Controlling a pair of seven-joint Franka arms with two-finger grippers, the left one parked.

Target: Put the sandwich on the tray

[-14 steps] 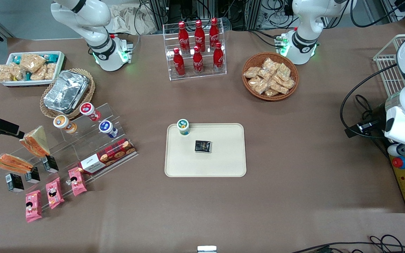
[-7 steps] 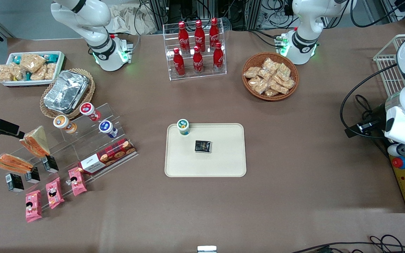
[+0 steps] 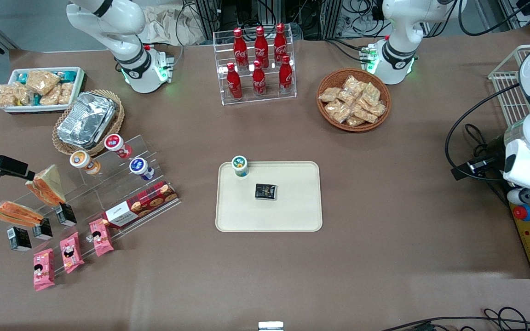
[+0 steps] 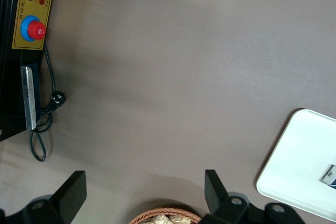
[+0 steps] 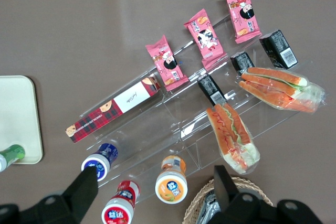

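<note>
The claw has crept slightly closer to the sandwich, hovering above the acrylic stand. Its fingers are spread wide, holding nothing, so the sandwich remains ungrasped, well apart from the tray

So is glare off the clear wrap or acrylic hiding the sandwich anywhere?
Right wrist view: striped clear-wrapped wedge sandwich reads clearly, faint sheen on the clear acrylic stand; open gripper is above the stand. Front view: sandwich small, no glare; cream tray evenly lit.
</note>
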